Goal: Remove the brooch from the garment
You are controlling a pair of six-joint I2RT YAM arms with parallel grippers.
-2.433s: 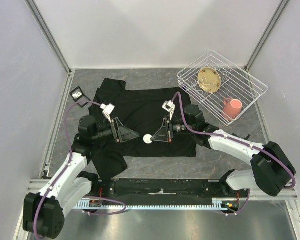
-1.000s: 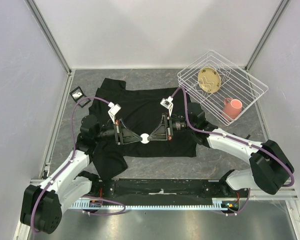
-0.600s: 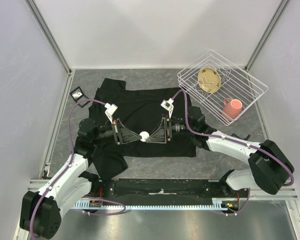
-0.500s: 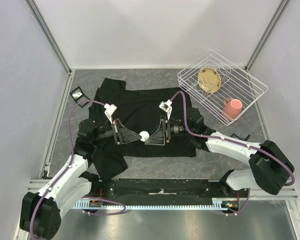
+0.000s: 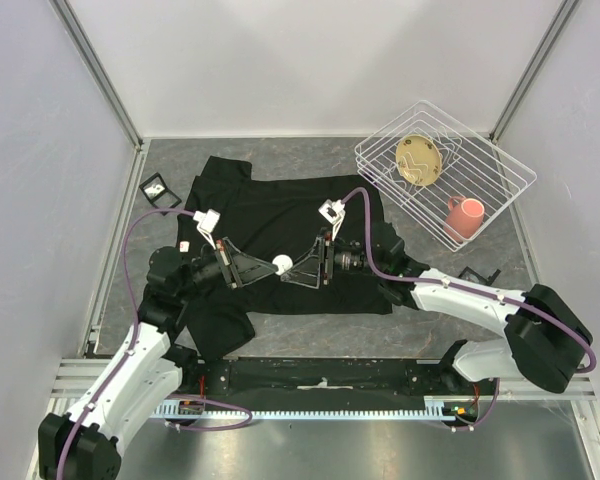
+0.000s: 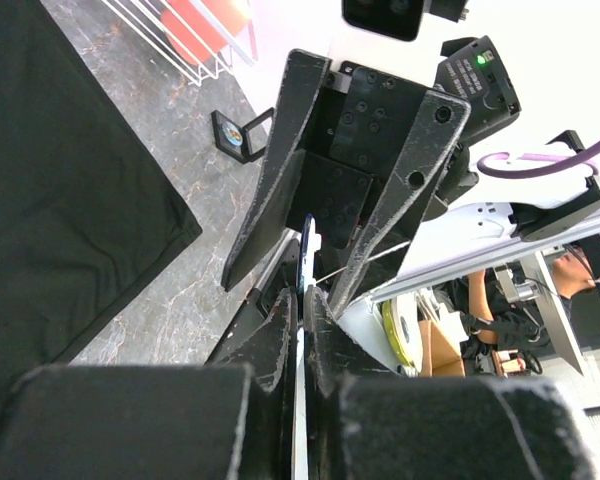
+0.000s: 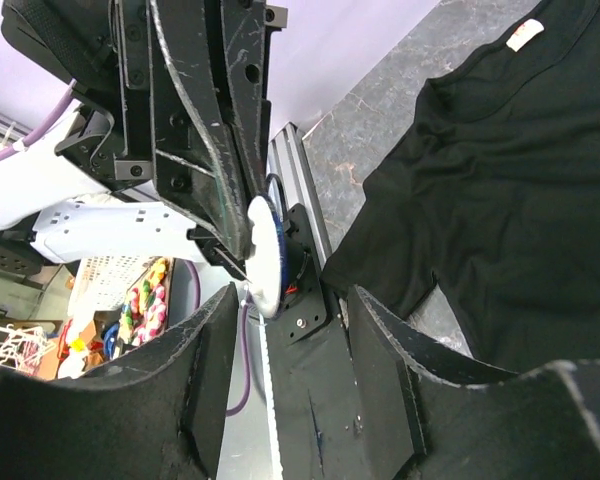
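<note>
L gripper pinches the brooch above the garment; R gripper gapes.
Top view: wire basket far right holds a tan dish and pink cup; both arms are held high over the garment, tips facing each other mid-table. L wrist view: jaws shut on the brooch, seen edge-on, R fingers spread opposite. R wrist view: white disc sits between L's fingers, prob. clear of the fabric; R's own fingers wide apart, touching nothing.
</note>
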